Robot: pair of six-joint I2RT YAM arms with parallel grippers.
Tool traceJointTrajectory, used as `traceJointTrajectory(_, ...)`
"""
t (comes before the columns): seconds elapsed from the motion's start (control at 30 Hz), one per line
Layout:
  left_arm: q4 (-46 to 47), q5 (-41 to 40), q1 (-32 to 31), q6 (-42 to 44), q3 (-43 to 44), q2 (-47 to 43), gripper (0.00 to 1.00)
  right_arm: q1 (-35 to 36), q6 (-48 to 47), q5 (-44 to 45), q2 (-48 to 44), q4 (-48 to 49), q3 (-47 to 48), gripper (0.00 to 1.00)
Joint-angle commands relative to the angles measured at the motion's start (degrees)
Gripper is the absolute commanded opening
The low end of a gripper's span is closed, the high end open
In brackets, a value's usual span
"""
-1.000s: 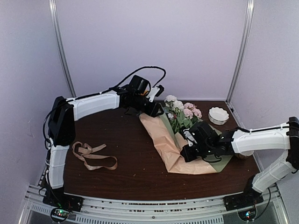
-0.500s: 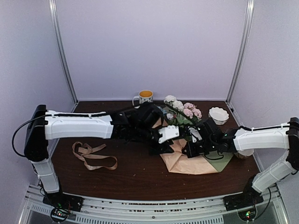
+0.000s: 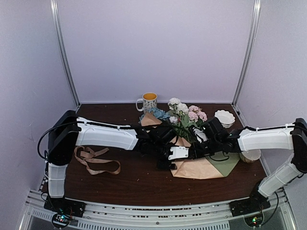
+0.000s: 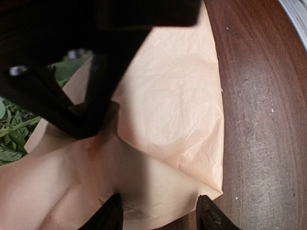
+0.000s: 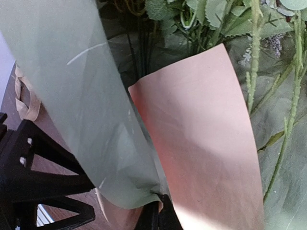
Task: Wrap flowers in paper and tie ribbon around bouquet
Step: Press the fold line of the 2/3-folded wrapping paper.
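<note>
The flowers (image 3: 184,114), white and pink blooms with some blue, lie at the back centre, their green stems (image 5: 254,57) running down onto the paper. The peach paper (image 3: 197,168) is folded over the stems, and the sage-green sheet (image 3: 231,163) shows at its right. My left gripper (image 3: 175,158) reaches across to the fold and hovers open over the flat peach paper (image 4: 168,110), its fingertips (image 4: 111,214) apart. My right gripper (image 5: 158,218) is shut on the lower edge of the green sheet (image 5: 81,110) and peach sheet (image 5: 206,143), lifting both. The loose tan ribbon (image 3: 93,160) lies at the left.
A mug (image 3: 148,101) stands at the back behind the flowers. A white scalloped bowl (image 3: 224,118) sits at the back right, and a pale cup (image 3: 250,156) sits under my right forearm. Bare dark wood (image 4: 268,120) lies right of the paper's corner.
My left arm swung from the back to the table's middle, carrying the peach paper's far corner over the stems, then opened wider on the fold. The right gripper stayed shut, shifting slightly.
</note>
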Motion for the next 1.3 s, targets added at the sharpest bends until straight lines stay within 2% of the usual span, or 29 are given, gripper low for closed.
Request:
traceJointTrajectory(0.0,-3.74,2.81,-0.57,4.51,3.29,3.35,0.55,-1.22,0.60,-0.73,0.85,2.23,0.78,0.00)
traceJointTrajectory(0.27,-14.83,8.67,-0.48,9.81,11.63,10.78,0.55,-3.81,0.86,-0.28,4.76,4.45,0.87,0.00)
traceJointTrajectory(0.4,-19.12,10.38,-0.24,11.02,15.44,13.02,0.51,-5.30,3.47,0.16,5.92,6.35,-0.14,0.00)
traceJointTrajectory(0.53,-19.47,11.40,0.06,11.57,14.38,11.88,0.52,-5.55,4.94,0.28,7.55,7.61,-1.36,0.00)
traceJointTrajectory(0.63,-18.43,15.22,1.47,10.38,12.46,8.91,0.52,-5.53,5.83,-0.03,8.90,9.17,-3.10,0.00)
traceJointTrajectory(0.83,-12.27,25.71,9.24,3.69,7.57,-4.25,0.56,-5.53,6.46,-0.77,9.70,10.19,-3.87,0.00)
traceJointTrajectory(0.97,-4.58,27.41,17.45,0.86,0.68,-14.15,0.58,-5.51,6.04,-0.86,9.65,9.69,-3.94,0.00)
traceJointTrajectory(1.03,0.55,26.04,21.68,-0.10,-2.33,-16.91,0.63,-5.44,6.07,-1.31,9.62,9.76,-4.08,0.00)
traceJointTrajectory(1.1,2.62,23.21,24.79,-0.33,-1.41,-16.33,0.69,-5.40,6.35,-1.84,9.61,9.82,-3.98,0.00)
traceJointTrajectory(1.17,1.78,18.85,26.40,0.02,4.03,-13.01,0.72,-5.42,6.40,-2.27,9.39,9.87,-3.98,0.00)
traceJointTrajectory(1.27,-2.73,17.97,26.93,3.34,13.12,-6.24,0.74,-5.44,6.10,-2.11,8.74,9.39,-3.91,0.00)
